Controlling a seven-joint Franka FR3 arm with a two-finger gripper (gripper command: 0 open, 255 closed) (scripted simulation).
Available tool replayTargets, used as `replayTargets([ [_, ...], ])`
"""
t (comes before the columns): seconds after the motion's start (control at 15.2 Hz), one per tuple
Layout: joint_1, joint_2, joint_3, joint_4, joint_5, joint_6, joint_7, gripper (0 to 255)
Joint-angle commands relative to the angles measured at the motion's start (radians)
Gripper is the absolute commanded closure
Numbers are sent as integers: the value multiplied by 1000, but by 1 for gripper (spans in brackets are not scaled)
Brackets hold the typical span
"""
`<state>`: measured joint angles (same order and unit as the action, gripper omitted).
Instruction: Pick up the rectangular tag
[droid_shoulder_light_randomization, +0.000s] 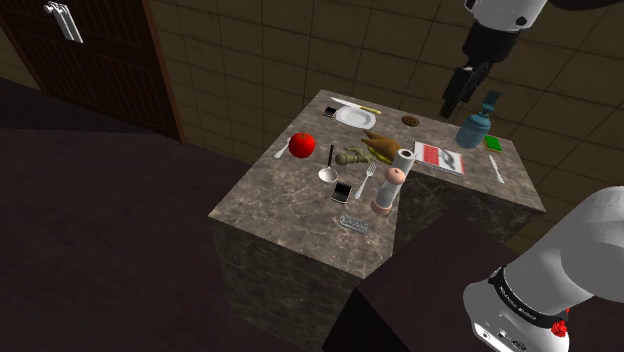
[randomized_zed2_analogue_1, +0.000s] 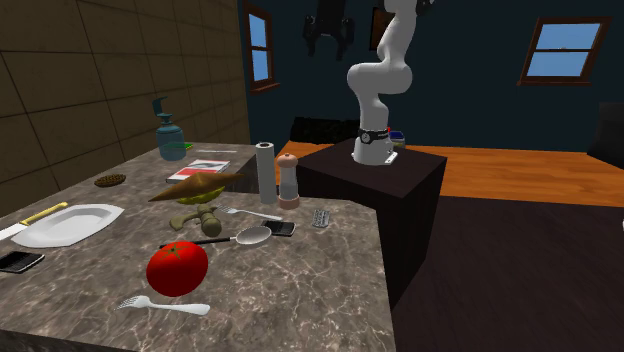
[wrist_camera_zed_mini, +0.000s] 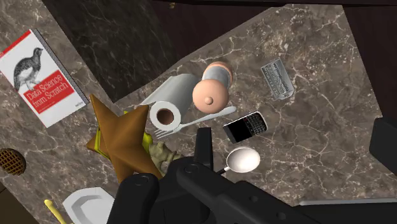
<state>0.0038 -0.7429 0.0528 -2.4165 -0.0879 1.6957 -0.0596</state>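
fingers (randomized_zed2_analogue_1: 311, 41) apart, high above tabletop (droid_shoulder_light_randomization: 290, 200) | tag (wrist_camera_zed_mini: 277, 78) well below, flat, near phone (wrist_camera_zed_mini: 245, 127) | risk: closing on phone, or skidding off thin tag

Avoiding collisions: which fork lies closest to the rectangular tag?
The fork beside the grinder, close to the tag; the fork by the tomato lies farther off.

The gripper's (wrist_camera_zed_mini: 292, 133) black body hides the spoon's (wrist_camera_zed_mini: 243, 160) handle and part of the white plate (wrist_camera_zed_mini: 86, 205) beneath it. Beyond the fingertips, the rectangular tag's (wrist_camera_zed_mini: 277, 78) print is too small to read. One finger (wrist_camera_zed_mini: 383, 137) is cut off by the frame's edge.
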Motion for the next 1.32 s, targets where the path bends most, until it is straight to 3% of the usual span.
replayTargets([
  [0.0, 0, 0, 0, 0, 0, 0, 0, 0],
  [0.66, 30, 142, -21, -232, 11, 368, -46, 0],
  [1.25, 54, 429, -30, -324, 17, 741, -88, 0],
])
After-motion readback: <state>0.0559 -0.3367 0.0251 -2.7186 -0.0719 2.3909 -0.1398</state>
